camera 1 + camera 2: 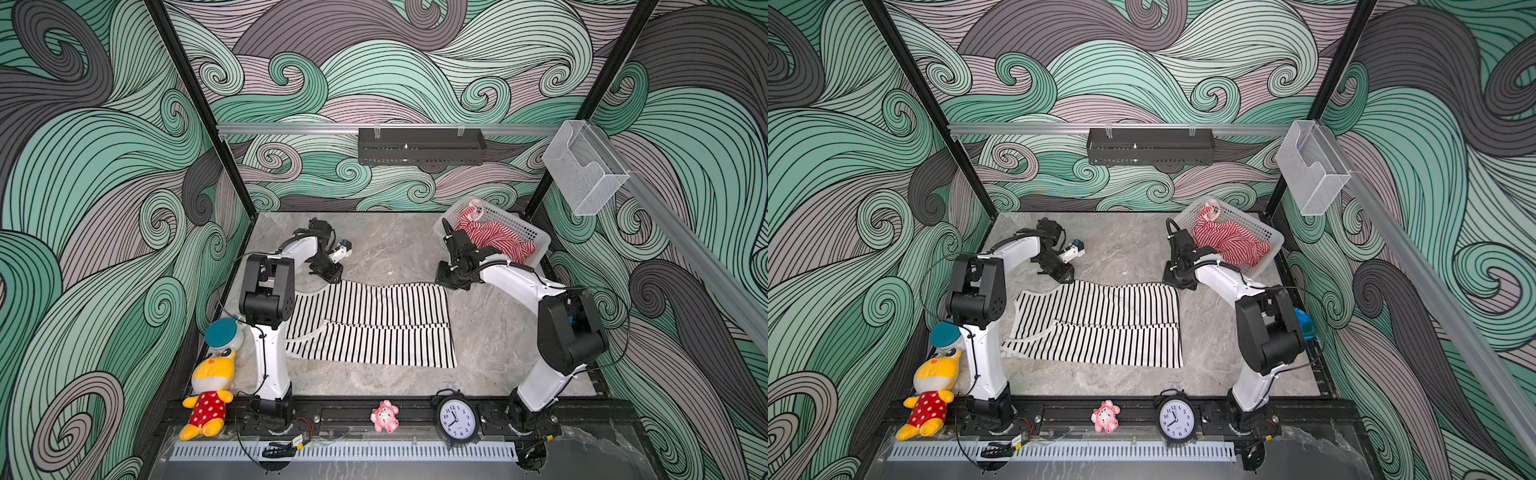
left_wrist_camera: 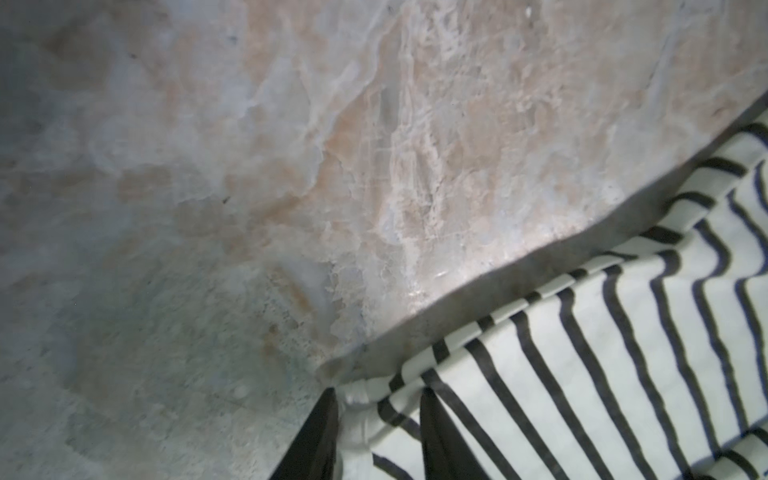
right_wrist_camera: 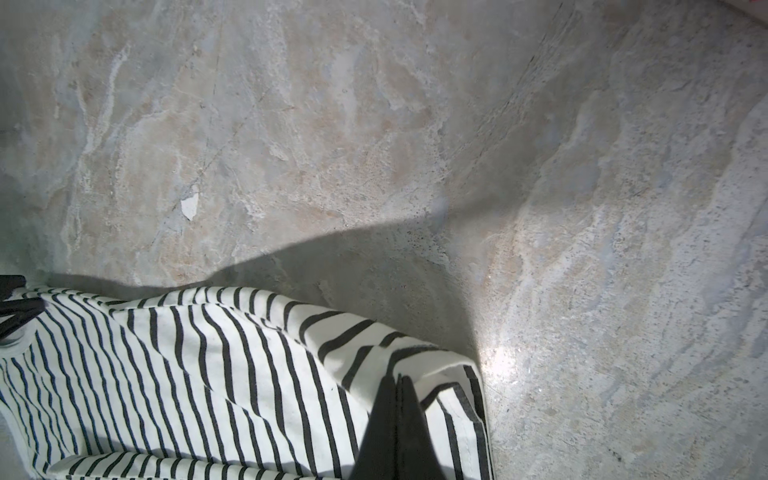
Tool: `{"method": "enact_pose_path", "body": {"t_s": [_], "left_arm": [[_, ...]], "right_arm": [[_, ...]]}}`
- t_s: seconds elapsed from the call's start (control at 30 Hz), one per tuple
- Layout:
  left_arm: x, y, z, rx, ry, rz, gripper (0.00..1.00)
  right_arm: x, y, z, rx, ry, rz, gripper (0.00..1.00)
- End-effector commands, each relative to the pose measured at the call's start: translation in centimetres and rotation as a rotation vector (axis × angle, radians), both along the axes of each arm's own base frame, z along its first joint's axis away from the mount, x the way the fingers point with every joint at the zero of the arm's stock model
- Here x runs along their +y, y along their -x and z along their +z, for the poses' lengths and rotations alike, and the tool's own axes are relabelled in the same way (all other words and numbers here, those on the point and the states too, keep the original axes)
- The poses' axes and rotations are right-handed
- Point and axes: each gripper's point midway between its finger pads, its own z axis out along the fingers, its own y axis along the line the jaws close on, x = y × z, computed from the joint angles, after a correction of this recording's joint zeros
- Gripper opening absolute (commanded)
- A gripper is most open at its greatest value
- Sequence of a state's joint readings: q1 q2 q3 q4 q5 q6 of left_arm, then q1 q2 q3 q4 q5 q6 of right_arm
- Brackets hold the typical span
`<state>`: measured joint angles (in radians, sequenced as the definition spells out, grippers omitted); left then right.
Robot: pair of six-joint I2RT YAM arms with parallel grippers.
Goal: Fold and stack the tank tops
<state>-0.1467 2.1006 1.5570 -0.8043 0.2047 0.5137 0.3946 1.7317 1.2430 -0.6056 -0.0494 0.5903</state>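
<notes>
Black-and-white tank top [image 1: 374, 328] [image 1: 1100, 332] spread across the middle of the marble table [image 1: 395, 249], laid sideways with the straps toward the left arm. Crease line visible along its length. Far edge lifted off the surface, with a dark shadow under it in both wrist views [image 2: 582, 374] [image 3: 187, 374].

At the far-left corner, by a strap: left claw [image 1: 332, 277] [image 1: 1065, 276] [image 2: 376, 399], angled down onto the white hem. Jaws part-way apart, two dark fingers [image 2: 320, 436] astride a bunched bit of that hem. Cannot tell whether pinching or merely straddling.

At the far-right corner: right claw [image 1: 453, 284] [image 1: 1179, 284] [image 3: 397, 378], clenched tight on the cloth, the corner drawn up to its tips and draping down on both sides.

Red-and-white tank top [image 1: 494, 239] [image 1: 1229, 241] crumpled inside the white basket [image 1: 511, 222] at the far right of the table — just behind the right claw, not touching it.

Counted: two tank tops, two claws, one basket. Along the front rail — one black clock [image 1: 455, 419], one small pink toy [image 1: 384, 415], one yellow plush [image 1: 208, 395] in a red polka-dot outfit.
</notes>
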Motion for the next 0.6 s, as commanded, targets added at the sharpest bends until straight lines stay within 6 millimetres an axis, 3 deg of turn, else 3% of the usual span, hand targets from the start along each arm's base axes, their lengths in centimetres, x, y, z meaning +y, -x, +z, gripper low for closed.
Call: {"method": "enact_pose_path", "body": {"t_s": [0.0, 0.13, 0.27, 0.57], "left_arm": [[0.0, 0.3, -0.3, 0.018, -0.014, -0.019, 0.33], [0.2, 0.2, -0.5, 0.022, -0.020, -0.014, 0.25], [0.0, 0.4, 0.1, 0.014, -0.008, -0.014, 0.09], [0.2, 1.2, 3.0, -0.075, 0.003, -0.002, 0.04]], "right_arm": [[-0.4, 0.4, -0.1, 0.006, 0.017, -0.024, 0.00], [-0.4, 0.3, -0.1, 0.006, 0.018, -0.024, 0.00], [-0.6, 0.2, -0.1, 0.002, 0.028, -0.025, 0.00], [-1.0, 1.4, -0.3, 0.001, 0.014, -0.025, 0.00]]}}
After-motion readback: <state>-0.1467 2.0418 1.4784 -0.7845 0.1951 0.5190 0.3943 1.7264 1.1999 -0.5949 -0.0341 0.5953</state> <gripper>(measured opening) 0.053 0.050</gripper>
